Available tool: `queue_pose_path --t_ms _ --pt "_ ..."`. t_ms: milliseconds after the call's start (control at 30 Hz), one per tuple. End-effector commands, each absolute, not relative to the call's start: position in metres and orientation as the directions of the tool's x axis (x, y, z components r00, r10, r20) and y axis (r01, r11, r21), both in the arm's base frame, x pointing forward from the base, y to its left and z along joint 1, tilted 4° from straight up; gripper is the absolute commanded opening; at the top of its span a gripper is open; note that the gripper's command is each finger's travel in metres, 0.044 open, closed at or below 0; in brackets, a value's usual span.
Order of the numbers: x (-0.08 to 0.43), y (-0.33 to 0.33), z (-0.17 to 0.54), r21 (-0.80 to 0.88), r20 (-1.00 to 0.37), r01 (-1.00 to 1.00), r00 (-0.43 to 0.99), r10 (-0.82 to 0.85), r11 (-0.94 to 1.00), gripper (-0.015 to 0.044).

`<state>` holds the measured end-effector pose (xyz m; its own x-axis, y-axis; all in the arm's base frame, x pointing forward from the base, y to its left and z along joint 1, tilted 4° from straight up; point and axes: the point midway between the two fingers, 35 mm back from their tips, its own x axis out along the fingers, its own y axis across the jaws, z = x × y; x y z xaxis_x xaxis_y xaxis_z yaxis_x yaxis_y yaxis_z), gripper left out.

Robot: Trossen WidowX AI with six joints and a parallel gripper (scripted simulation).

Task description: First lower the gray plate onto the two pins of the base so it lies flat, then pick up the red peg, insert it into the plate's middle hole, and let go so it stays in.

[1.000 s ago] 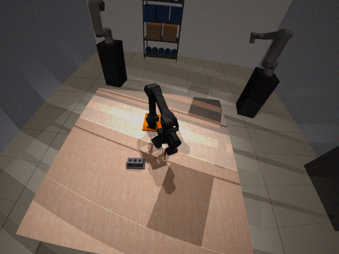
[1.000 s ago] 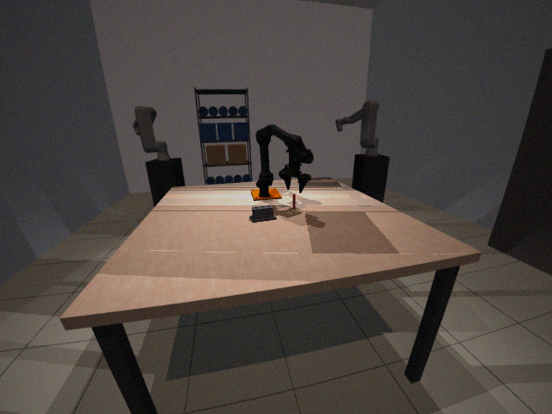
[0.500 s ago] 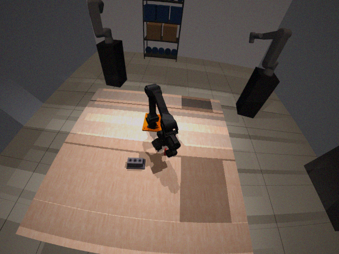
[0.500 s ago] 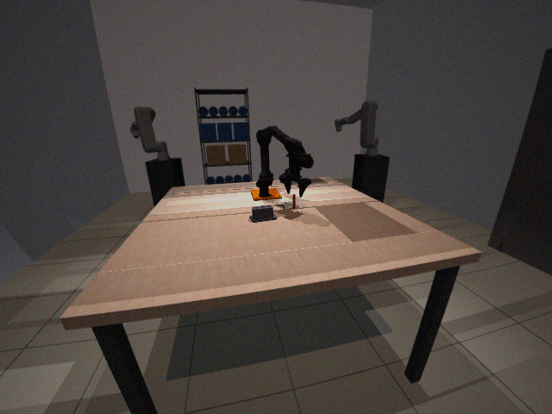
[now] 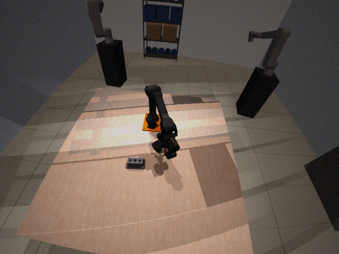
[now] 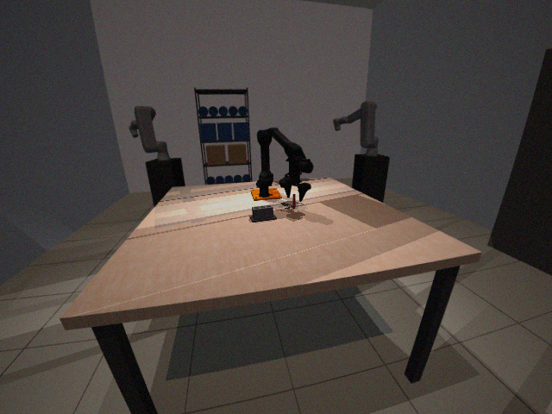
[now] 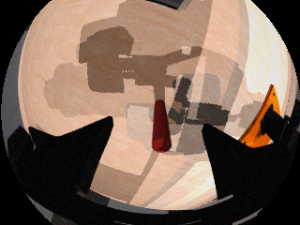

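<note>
We had the claw (image 5: 164,152) (image 6: 295,198) (image 7: 159,126) wide open, nothing gripped. The red peg (image 5: 165,151) (image 6: 293,201) (image 7: 160,127) stood upright on the wooden table (image 5: 109,197) (image 6: 267,254) (image 7: 56,42), right under the claw. In our wrist view it sat between the two fingers, roughly centered, with visible space on both sides, so neither finger touched it. In our exterior view the fingers pointed down and the peg's top reached about fingertip level; we couldn't tell exactly how deep it sat between them. From the top we saw only a bit of red, since the claw hid most of the peg. The gray plate (image 5: 134,159) (image 6: 262,207) was off to one side, well apart from the peg. We saw it level on the dark base (image 5: 135,168) (image 6: 263,219), with three dark holes in a row on top. Pins were too small to make out, so we couldn't confirm the seating at that scale. The peg was out of the middle hole, insertion not done. Our wrist view caught just a dark edge of that assembly at the top. The black arm (image 5: 161,106) (image 6: 283,142) reached out over the peg from its orange mounting plate (image 5: 144,128) (image 6: 254,193) (image 7: 273,98), which lay flat on the table behind the claw as seen from our exterior camera.
</note>
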<state>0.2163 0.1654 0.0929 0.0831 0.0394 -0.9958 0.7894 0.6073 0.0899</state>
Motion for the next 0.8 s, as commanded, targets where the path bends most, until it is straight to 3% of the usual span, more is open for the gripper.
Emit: queue_pose_path --t_ms 0,100,600,767 --pt "0.2163 0.1645 0.0852 0.083 -0.996 0.788 0.08 0.033 0.61 0.044" --pt "0.2163 0.1644 0.0829 0.083 -0.996 0.788 0.08 0.033 0.61 0.044" --pt "0.2163 0.1644 0.0829 0.083 -0.996 0.788 0.08 0.033 0.61 0.0046" --pt "0.2163 0.1644 0.0829 0.083 -0.996 0.788 0.08 0.033 0.61 0.0013"
